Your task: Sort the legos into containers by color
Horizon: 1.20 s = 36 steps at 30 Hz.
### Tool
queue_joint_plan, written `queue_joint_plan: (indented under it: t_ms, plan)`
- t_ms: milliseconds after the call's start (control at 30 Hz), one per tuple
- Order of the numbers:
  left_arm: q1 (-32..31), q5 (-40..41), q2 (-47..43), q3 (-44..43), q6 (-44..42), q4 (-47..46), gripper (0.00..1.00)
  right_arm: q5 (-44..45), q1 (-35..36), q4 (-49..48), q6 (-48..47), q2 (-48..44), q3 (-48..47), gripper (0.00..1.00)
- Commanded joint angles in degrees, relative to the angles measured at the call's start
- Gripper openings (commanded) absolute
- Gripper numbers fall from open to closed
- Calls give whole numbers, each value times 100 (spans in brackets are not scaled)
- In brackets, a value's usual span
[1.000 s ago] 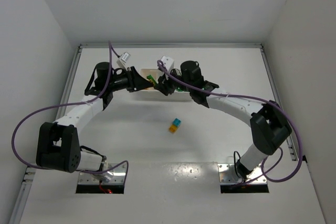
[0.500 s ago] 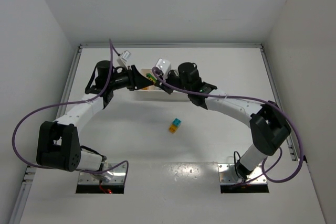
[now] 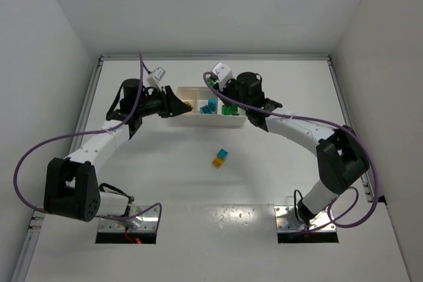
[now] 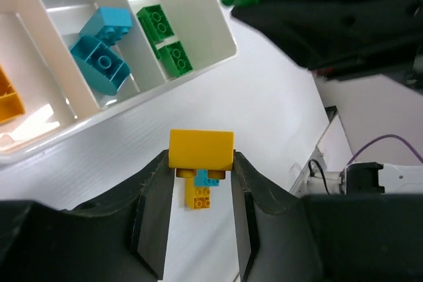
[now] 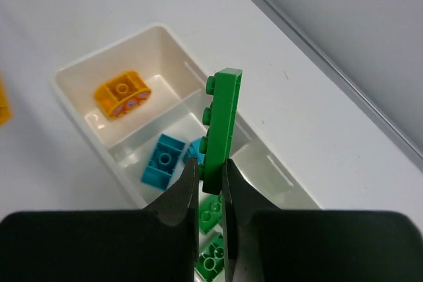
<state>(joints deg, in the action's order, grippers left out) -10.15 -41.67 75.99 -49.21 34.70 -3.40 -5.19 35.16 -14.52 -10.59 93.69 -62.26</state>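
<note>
- Currently the left pincer (image 4: 200,163) is closed on a yellow brick (image 4: 201,150), one finger pressed against each side of it; it hangs by the left end of the white tray (image 3: 205,122)
- Meanwhile the right pincer (image 5: 211,179) is closed on a thin green plate (image 5: 220,127), held upright on its edge; it hovers by the back rim of the tray, near its middle
- The tray sits near the far edge of the table (image 3: 277,163), about midway along it; its left compartment holds an orange-yellow brick (image 5: 122,92); the middle one holds blue bricks (image 4: 102,47); the right one holds green bricks (image 4: 165,41)
- A loose pair (image 3: 220,158), one yellow and one blue, lies touching near the middle of the table, well apart from the tray and nearer the arms' bases
</note>
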Motion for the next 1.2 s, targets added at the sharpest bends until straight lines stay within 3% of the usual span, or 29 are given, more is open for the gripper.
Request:
queue_joint_plan:
  t_ms: [0, 267, 500, 667, 767, 900, 933, 1000, 1167]
  plan:
    - [-4, 247, -294, 105, -209, 164, 0, 361, -141, -139, 426, -255, -76, 0]
    - [48, 1696, -67, -676, -832, 988, 0, 414, -659, 704, 1085, -307, 213, 0]
    - [-74, 2040, 1049, -1845, -1079, 1272, 0, 282, -984, 1346, 1516, 61, 135, 1]
    - [-189, 2277, 1559, -2031, -974, 1272, 0, -51, -1160, 1400, 1630, 264, -57, 19]
    - [-242, 2365, 1796, -2083, -974, 1219, 0, -280, -1160, 1452, 1630, 439, -216, 41]
    - [-294, 2479, 2104, -2285, -1026, 1219, 12, -333, -1213, 1452, 1630, 492, -321, 64]
    - [-294, 2480, 2105, -2286, -1026, 1219, 22, -333, -1213, 1452, 1630, 492, -322, 67]
    - [-347, 2550, 2245, -2339, -1026, 1219, 28, -333, -1213, 1400, 1630, 431, -322, 67]
    - [-461, 2497, 2105, -2252, -1184, 1219, 62, -1279, -1266, 1400, 1324, -78, 19, 67]
